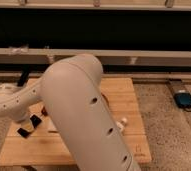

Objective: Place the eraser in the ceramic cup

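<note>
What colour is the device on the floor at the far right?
That device is blue, camera view. The open pincer hangs over the table's left side.

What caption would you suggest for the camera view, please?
White arm looms over the wooden table, open gripper near its surface.

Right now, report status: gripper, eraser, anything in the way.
Gripper open, at left end of table. Eraser, cup not in sight. Arm blocks most of the tabletop.
</note>
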Available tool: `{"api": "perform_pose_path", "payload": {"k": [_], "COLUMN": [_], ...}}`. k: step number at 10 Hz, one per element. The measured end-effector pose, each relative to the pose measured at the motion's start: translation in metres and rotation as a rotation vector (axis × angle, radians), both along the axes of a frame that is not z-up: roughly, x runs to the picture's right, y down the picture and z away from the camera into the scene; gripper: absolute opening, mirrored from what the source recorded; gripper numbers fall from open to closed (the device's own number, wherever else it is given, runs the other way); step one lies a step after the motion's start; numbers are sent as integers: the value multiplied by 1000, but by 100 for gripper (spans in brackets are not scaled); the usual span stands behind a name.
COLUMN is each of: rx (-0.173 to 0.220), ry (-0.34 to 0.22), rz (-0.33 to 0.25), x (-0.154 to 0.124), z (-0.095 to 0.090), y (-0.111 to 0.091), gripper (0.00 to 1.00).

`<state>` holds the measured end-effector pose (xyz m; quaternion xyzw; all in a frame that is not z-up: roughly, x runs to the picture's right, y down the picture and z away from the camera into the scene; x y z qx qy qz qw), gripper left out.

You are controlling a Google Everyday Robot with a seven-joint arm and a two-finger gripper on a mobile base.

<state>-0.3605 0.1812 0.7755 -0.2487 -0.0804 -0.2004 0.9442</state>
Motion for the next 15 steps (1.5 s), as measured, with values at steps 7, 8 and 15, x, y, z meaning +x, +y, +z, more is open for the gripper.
{"api": "perform_pose_path", "payload": {"k": [7, 8, 15], "rx": [14, 13, 16], "ry": [-8, -11, -31], "rz": [-154, -177, -243], "x": [-22, -23, -33], "z": [15, 17, 27], "y": [32, 34, 39], "gripper": [66, 66, 66]}}
